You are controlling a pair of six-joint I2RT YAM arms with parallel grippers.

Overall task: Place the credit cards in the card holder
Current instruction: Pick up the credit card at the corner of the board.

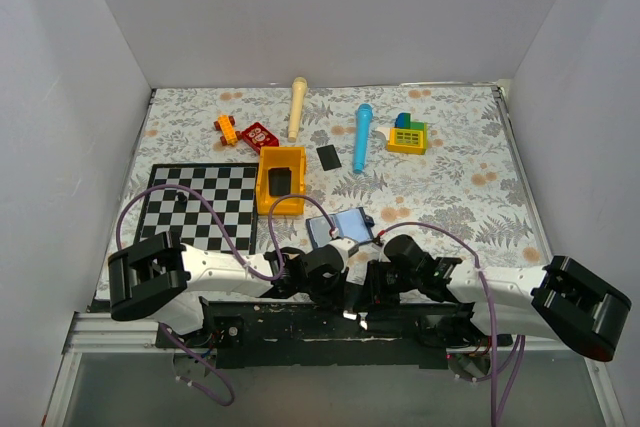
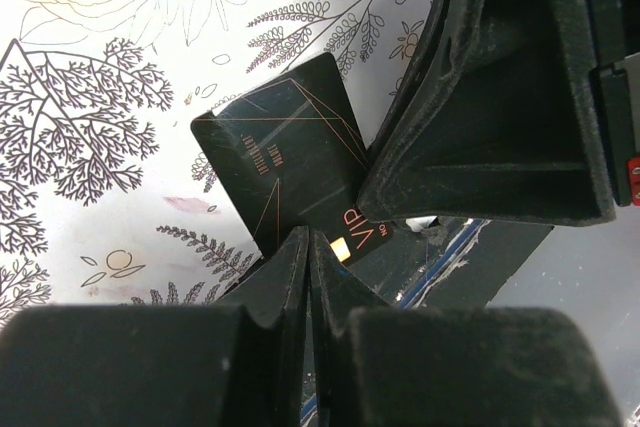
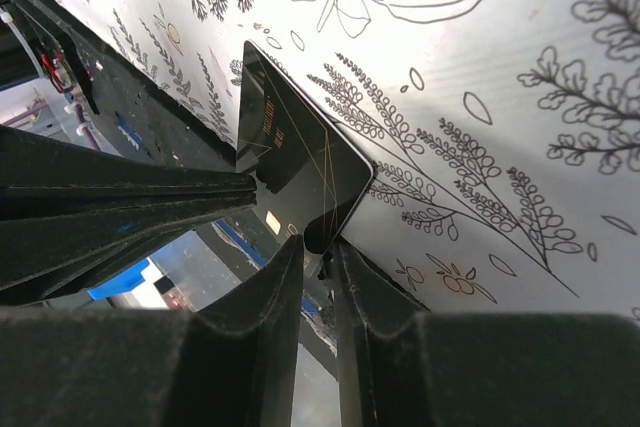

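At the near edge of the table, both grippers meet on one credit card.
The black card, marked VIP, is held over the floral table cover. The left gripper is pinched tight on one of its edges. The right gripper has its jaws only narrowly apart with a corner of the card between them, and I cannot tell whether they touch it. The card holder lies open on the cover, blue inside up, just beyond the two wrists. The other credit card lies flat farther back, just beside a yellow bin. A checkerboard lies to the left of the bin.
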